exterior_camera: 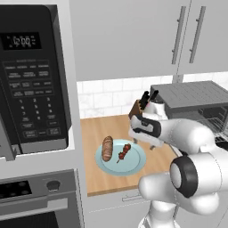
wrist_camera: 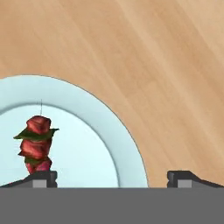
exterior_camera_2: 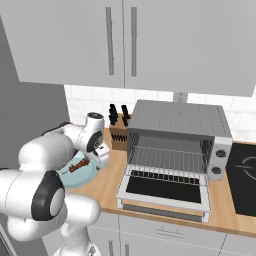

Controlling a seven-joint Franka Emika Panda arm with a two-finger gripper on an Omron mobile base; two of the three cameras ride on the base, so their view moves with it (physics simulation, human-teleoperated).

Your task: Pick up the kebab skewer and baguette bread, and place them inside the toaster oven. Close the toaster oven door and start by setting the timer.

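Jaws of the dark two-finger gripper (wrist_camera: 111,177) wide, empty, above pale blue round plate (exterior_camera: 133,167) on wooden worktop (exterior_camera: 95,133). Red-chunk kebab skewer (exterior_camera: 124,152) and golden-brown baguette bread (exterior_camera: 107,148) lie on plate. Silver-grey toaster oven (exterior_camera_2: 177,120) door (exterior_camera_2: 165,192) down.

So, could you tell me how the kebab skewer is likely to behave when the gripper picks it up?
The kebab skewer is a thin stick, so it probably stays stiff and light. Its chunks look uneven, so a grip may settle crookedly. Lying flat on the smooth plate, it could slide or roll slightly if the open gripper nudges it.
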